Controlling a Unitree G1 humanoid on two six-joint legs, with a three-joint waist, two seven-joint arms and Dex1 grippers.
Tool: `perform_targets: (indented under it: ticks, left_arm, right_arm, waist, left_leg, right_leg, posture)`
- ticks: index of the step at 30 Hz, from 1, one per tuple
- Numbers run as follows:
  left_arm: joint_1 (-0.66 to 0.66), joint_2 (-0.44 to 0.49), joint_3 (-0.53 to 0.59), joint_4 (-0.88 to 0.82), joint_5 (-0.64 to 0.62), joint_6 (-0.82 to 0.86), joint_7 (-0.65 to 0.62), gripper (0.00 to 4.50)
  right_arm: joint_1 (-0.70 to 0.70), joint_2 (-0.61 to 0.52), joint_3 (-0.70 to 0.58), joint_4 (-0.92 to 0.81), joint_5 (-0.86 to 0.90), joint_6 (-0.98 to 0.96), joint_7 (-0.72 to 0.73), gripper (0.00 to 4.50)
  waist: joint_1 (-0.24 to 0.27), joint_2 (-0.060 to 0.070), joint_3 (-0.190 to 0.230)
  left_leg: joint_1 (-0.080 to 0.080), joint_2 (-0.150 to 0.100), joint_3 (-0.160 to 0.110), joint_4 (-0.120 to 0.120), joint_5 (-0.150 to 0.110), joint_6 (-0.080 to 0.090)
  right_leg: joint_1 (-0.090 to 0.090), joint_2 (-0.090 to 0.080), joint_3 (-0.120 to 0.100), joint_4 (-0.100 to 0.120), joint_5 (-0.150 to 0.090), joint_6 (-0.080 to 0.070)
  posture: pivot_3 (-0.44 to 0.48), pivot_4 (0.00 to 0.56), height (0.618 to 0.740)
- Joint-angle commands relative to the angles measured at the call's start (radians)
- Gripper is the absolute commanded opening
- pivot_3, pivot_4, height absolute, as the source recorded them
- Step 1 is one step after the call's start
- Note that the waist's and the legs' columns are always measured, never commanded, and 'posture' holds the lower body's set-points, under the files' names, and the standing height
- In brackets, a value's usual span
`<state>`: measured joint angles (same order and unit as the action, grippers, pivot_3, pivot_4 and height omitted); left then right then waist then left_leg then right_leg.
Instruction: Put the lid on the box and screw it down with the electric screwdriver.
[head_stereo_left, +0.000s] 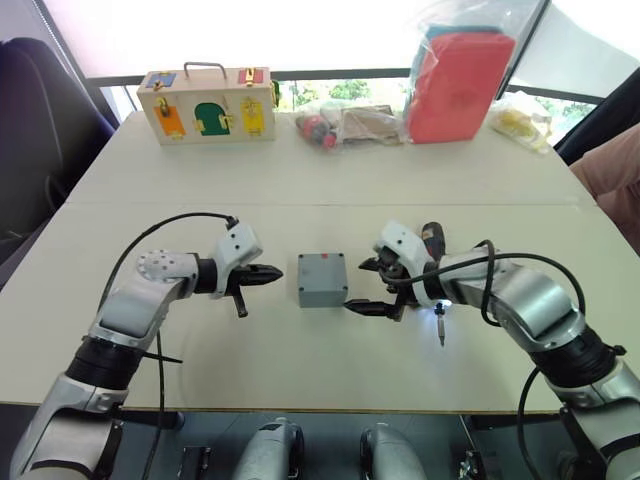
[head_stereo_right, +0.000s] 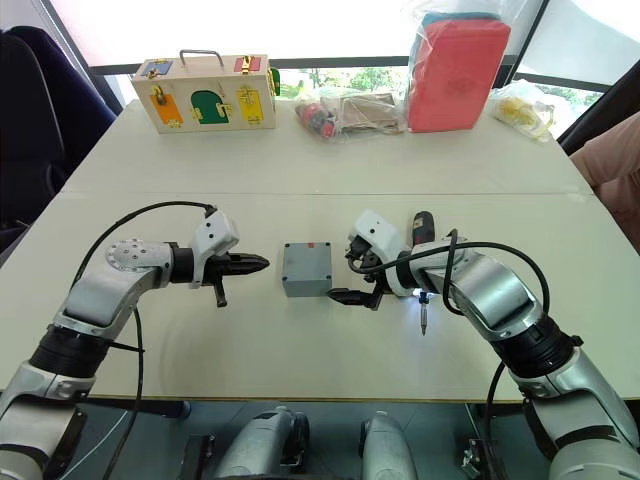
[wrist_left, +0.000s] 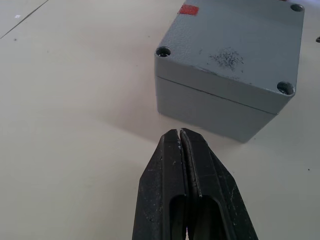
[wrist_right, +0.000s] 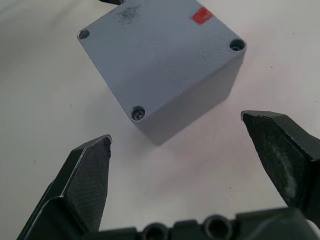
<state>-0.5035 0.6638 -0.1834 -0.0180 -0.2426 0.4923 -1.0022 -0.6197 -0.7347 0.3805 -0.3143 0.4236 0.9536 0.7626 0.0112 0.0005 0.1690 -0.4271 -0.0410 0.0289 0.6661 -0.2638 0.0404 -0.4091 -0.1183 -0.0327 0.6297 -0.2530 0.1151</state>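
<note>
Two arms flank one grey assembly on the white tabletop (head_stereo_left: 200, 190), roughly midway between its left and right edges and nearer the front edge than the far one. Along the far edge stand a wooden case (head_stereo_left: 208, 103) with coloured doors, a red box in a plastic bag (head_stereo_left: 458, 85) and smaller bagged items (head_stereo_left: 345, 125).

Left gripper (head_stereo_left: 272, 273): clenched on nothing, fingers (wrist_left: 187, 165) pressed together, tip pointing at the box's left wall, close but apart.

Right gripper (head_stereo_left: 366, 288): released, fingers (wrist_right: 87, 175) spread wide, just off the box's right side, nothing between them.

Box (head_stereo_left: 322, 280): upright, resting on the tabletop, held by neither arm.

Lid (wrist_left: 235, 50): already seated on the box, seam closed along the visible walls, a small red mark near one edge of its top. The corner recesses look to hold screws, at least at the corner nearest the right wrist camera; how tight they are cannot be told.

Electric screwdriver (head_stereo_left: 433, 262): beside the right wrist, bit toward the front edge, tip light glowing. What holds it cannot be told.

Assessment: lidding complete; screwing apparently advanced, tightness of all four corners unconfirmed.
</note>
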Motion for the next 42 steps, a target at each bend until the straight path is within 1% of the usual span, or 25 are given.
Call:
perform_targets:
  ticks: [1, 6, 11, 14, 16, 18, 21, 23, 25, 28, 31, 35, 38, 42]
  left_arm:
    - [-0.017, -0.021, -0.019, 0.0, 0.024, -0.036, 0.003, 0.0]
    - [-0.077, -0.094, -0.047, 0.081, 0.041, -0.08, 0.0, 0.0]
    - [-0.162, -0.159, -0.06, 0.229, 0.089, -0.165, 0.0, 0.0]
    - [-0.195, -0.169, -0.059, 0.29, 0.118, -0.2, 0.001, 0.0]
    - [-0.207, -0.149, -0.049, 0.311, 0.131, -0.213, -0.007, 0.0]
    - [-0.205, -0.126, -0.036, 0.305, 0.132, -0.209, -0.018, 0.0]
    - [-0.151, -0.037, -0.032, 0.206, 0.131, -0.173, -0.066, 0.0]
    - [-0.106, 0.003, -0.032, 0.128, 0.11, -0.137, -0.093, 0.0]
    - [-0.067, 0.015, -0.026, 0.058, 0.078, -0.094, -0.105, 0.0]
    - [-0.023, 0.006, -0.025, -0.016, 0.046, -0.033, -0.114, 0.0]
    - [-0.005, -0.029, -0.038, -0.045, 0.051, -0.002, -0.073, 0.0]
    - [-0.006, -0.068, -0.047, -0.056, 0.061, 0.019, -0.034, 0.0]
    - [-0.007, -0.079, -0.05, -0.054, 0.066, 0.014, -0.023, 0.0]
    - [-0.022, -0.086, -0.053, -0.031, 0.07, 0.0, -0.021, 0.0]
  right_arm:
    - [0.005, 0.008, 0.005, -0.044, -0.014, 0.002, 0.016, 4.49]
    - [0.016, 0.04, 0.006, -0.1, 0.021, 0.055, 0.032, 4.49]
    - [0.025, 0.089, -0.015, -0.167, 0.067, 0.128, 0.026, 4.49]
    - [0.031, 0.098, -0.035, -0.2, 0.085, 0.168, 0.015, 4.49]
    - [0.033, 0.067, -0.061, -0.224, 0.089, 0.184, 0.012, 4.49]
    - [0.031, 0.034, -0.083, -0.232, 0.083, 0.184, 0.014, 4.49]
    - [0.021, -0.068, -0.047, -0.183, -0.026, 0.079, 0.022, 4.49]
    - [0.013, -0.072, -0.028, -0.123, -0.067, 0.023, 0.018, 4.49]
    - [0.002, -0.051, -0.006, -0.057, -0.109, -0.033, 0.017, 4.49]
    - [-0.021, -0.002, 0.041, 0.049, -0.183, -0.122, 0.011, 4.49]
    - [-0.042, 0.03, 0.092, 0.11, -0.254, -0.212, 0.026, 4.49]
    - [-0.017, 0.051, 0.087, 0.047, -0.206, -0.204, 0.112, 4.49]
    - [0.013, 0.053, 0.06, -0.026, -0.159, -0.159, 0.145, 4.49]
    - [0.036, 0.042, 0.056, -0.095, -0.152, -0.112, 0.161, 4.49]
  waist:
    - [0.0, 0.0, 0.0]
    - [0.001, 0.0, 0.0]
    - [0.0, 0.0, 0.0]
    - [0.0, 0.0, 0.0]
    - [0.0, 0.0, 0.0]
    - [0.0, 0.0, 0.0]
    - [-0.002, 0.0, 0.0]
    - [-0.008, 0.0, 0.0]
    - [-0.007, 0.0, 0.0]
    - [-0.006, -0.001, 0.0]
    - [-0.001, -0.001, 0.0]
    - [0.0, -0.001, 0.0]
    - [0.0, -0.001, 0.0]
    - [0.0, -0.001, 0.0]
  left_leg:
    - [0.0, 0.0, 0.0, 0.0, 0.0, 0.0]
    - [0.0, 0.0, 0.0, 0.0, 0.0, 0.0]
    - [0.0, 0.0, 0.0, 0.0, 0.0, 0.0]
    - [0.0, 0.0, 0.0, 0.0, 0.0, 0.0]
    - [0.0, 0.0, 0.0, 0.0, 0.0, 0.0]
    - [0.0, 0.0, 0.0, 0.001, 0.0, 0.0]
    - [0.0, 0.0, 0.0, 0.001, 0.0, 0.001]
    - [0.0, 0.0, 0.0, 0.0, 0.0, 0.001]
    - [0.0, 0.0, 0.0, 0.0, 0.0, 0.0]
    - [0.0, 0.0, 0.0, 0.0, 0.0, 0.0]
    - [0.0, 0.0, 0.0, 0.0, 0.0, 0.0]
    - [0.0, 0.0, 0.0, 0.001, 0.0, 0.001]
    - [0.0, 0.0, 0.0, 0.001, 0.0, 0.001]
    - [0.0, 0.0, 0.0, 0.001, 0.0, 0.001]
  right_leg:
    - [0.0, 0.0, 0.0, 0.0, 0.0, 0.0]
    - [0.0, 0.0, 0.0, 0.0, 0.0, 0.0]
    - [0.0, 0.002, -0.001, 0.0, 0.0, 0.0]
    - [0.0, 0.003, -0.001, 0.001, 0.0, 0.0]
    - [0.0, 0.003, -0.001, 0.001, 0.0, 0.0]
    - [0.0, 0.003, -0.001, 0.001, 0.0, 0.0]
    - [0.0, 0.003, -0.001, 0.001, 0.0, 0.0]
    - [0.0, 0.002, -0.001, 0.0, 0.0, 0.0]
    - [0.0, 0.002, -0.001, 0.0, 0.0, 0.0]
    - [0.0, 0.002, -0.001, 0.001, 0.0, 0.0]
    - [0.0, 0.003, -0.001, 0.001, 0.0, 0.0]
    - [0.001, 0.003, -0.001, 0.001, 0.0, 0.0]
    - [0.001, 0.004, -0.001, 0.001, 0.0, 0.0]
    - [0.001, 0.004, -0.001, 0.001, 0.0, 0.0]
  posture:
    - [0.0, 0.15, 0.74]
    - [0.0, 0.15, 0.74]
    - [0.0, 0.15, 0.74]
    - [0.0, 0.15, 0.74]
    - [0.0, 0.15, 0.74]
    - [0.0, 0.15, 0.74]
    - [0.0, 0.15, 0.74]
    - [0.0, 0.15, 0.74]
    - [0.0, 0.15, 0.74]
    - [0.0, 0.15, 0.74]
    - [0.0, 0.15, 0.74]
    - [0.0, 0.15, 0.74]
    - [0.0, 0.15, 0.74]
    - [0.0, 0.15, 0.74]
